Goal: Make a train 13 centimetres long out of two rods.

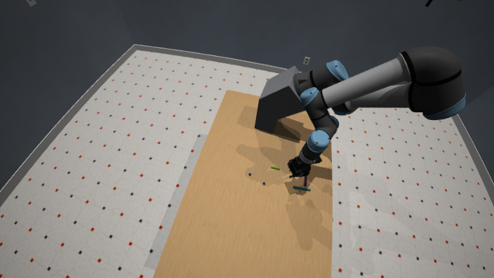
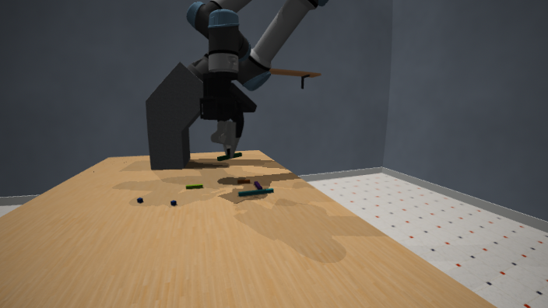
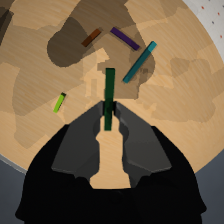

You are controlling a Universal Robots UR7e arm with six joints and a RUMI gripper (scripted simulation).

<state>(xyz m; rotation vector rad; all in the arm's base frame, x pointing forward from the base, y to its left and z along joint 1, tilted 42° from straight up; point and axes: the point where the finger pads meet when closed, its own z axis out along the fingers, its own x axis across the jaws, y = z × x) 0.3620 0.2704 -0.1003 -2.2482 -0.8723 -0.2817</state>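
My gripper (image 2: 229,155) (image 3: 108,102) is shut on a green rod (image 2: 237,155) (image 3: 110,82) and holds it level, above the table. In the top view the arm hides most of that rod. A lime rod (image 1: 275,168) (image 2: 194,187) (image 3: 59,102) lies flat on the table, apart from the others. A turquoise rod (image 1: 302,188) (image 2: 255,192) (image 3: 139,62), a purple rod (image 1: 305,181) (image 2: 258,185) (image 3: 124,38) and an orange rod (image 2: 244,181) (image 3: 91,37) lie flat near one another. The purple rod's end points towards the turquoise rod's side.
Two small blue rods (image 1: 250,174) (image 1: 264,183) (image 2: 140,200) (image 2: 173,203) lie apart, beyond the lime rod from the turquoise one. The grey robot stand (image 1: 275,105) (image 2: 167,128) rises at the table's back. The table's right edge runs near the purple and turquoise rods.
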